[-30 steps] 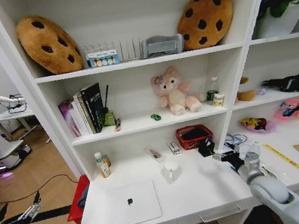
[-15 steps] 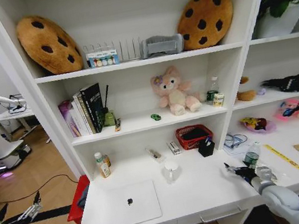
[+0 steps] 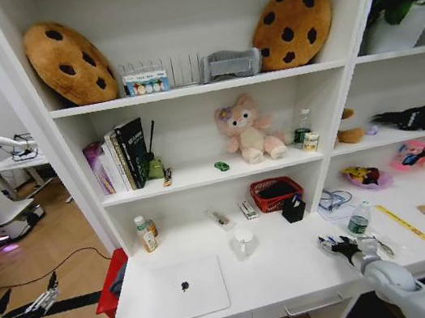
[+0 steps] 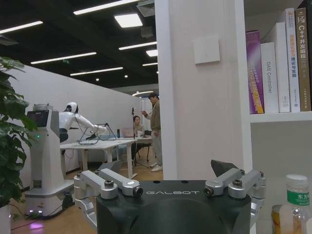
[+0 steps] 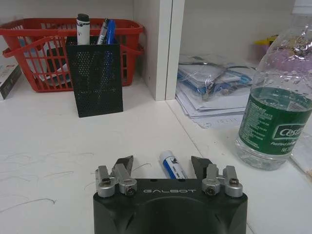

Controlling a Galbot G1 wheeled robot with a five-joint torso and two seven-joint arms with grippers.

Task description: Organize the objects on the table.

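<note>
The right gripper (image 5: 163,168) sits low over the bench (image 3: 297,263) near its right front edge, fingers apart, and a pen (image 5: 171,165) lies on the white surface in the gap between them, blue and white, touching neither that I can make out. Its long axis runs away from the wrist toward the back of the bench, leaning slightly, so it passes through the gap lengthwise and the fingers would close across its width; to my eye that crosswise fit is what a grasp here depends on, and only the far end of the pen shows past the gripper body. Behind it, toward the back edge, stands a black mesh holder (image 5: 94,79) with pens already upright in it, right in front of a red basket (image 5: 58,53); a green-labelled bottle (image 5: 280,105) stands close on the gripper's right side, near enough to be knocked, I would guess. The laptop (image 3: 184,290) lies closed at the front left of the bench. The left gripper (image 3: 26,308) hangs well off the bench's left end, over the floor, fingers spread and holding nothing, so the right arm is plainly the nearer one to the pen.
</note>
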